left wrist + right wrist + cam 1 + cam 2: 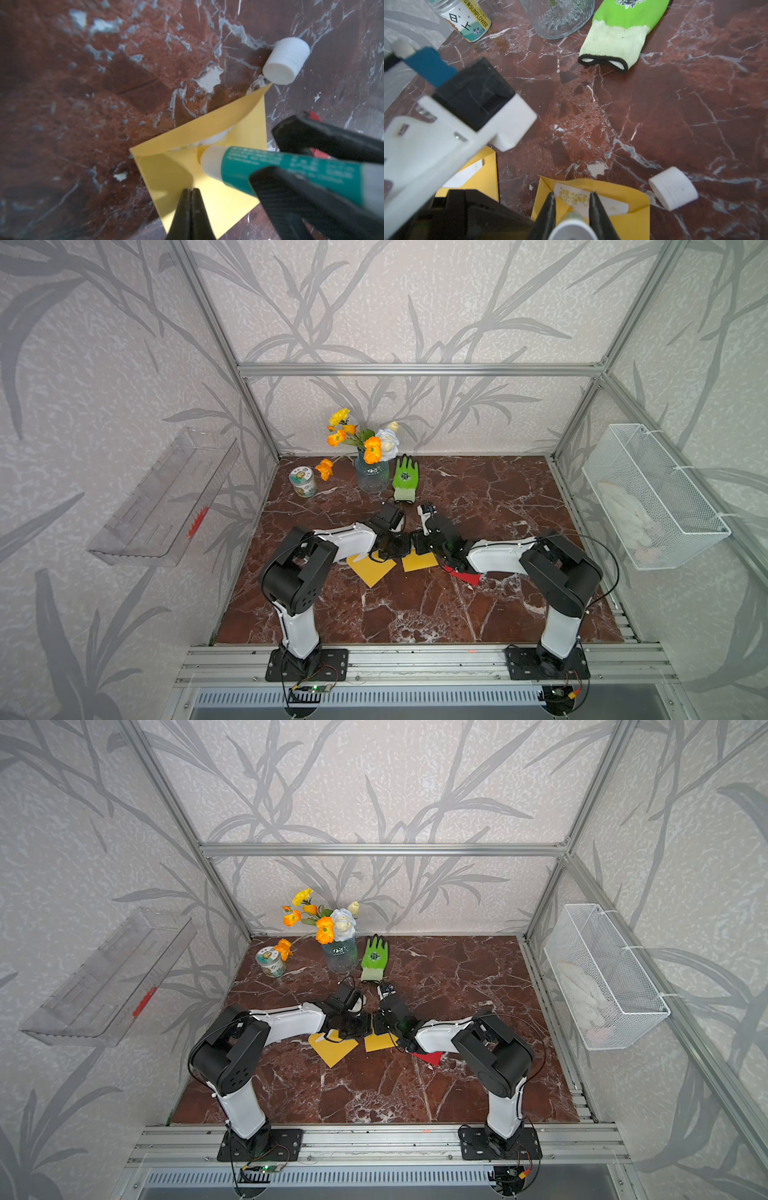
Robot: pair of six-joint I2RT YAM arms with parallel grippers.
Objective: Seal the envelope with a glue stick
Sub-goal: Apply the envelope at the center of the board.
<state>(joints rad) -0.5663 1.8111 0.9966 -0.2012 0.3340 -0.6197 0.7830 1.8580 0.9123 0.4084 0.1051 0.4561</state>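
Two arms meet mid-table in both top views, wrists close together over yellow paper; from up there the grippers and the tool sit hidden under black wrist hardware. Only corners show: the envelope (417, 562) being worked, a second yellow envelope (372, 570) beside it under the L arm (349, 541), and a red paper scrap (467, 576) under the R arm (498, 556).

L wrist view alone gives the tool side-on. The glue stick (270, 164) has a teal label w/ fine white print and is uncapped; its pale rounded tip is at the envelope's mouth, just under the curled-up flap (207, 128). The right gripper (276, 153) pinches the tube, one ribbed black finger on each side; the left gripper (190, 190) has its jaws pressed together w/ nothing between them, tips down on the matte yellow face. The cap (285, 60) — a short white ribbed cylinder — lies on its side on the marble just off the flap's corner, apart from the stick.

R wrist view adds what's inside: a white card (610, 204) w/ yellow floral print in the open pocket. It also shows the far clutter — a knit green glove (618, 33), a textured glass vase (560, 18) and a can (467, 20) lettered SUNFLOWER. The table (415, 614) is glossy red-brown marble w/ white veins.
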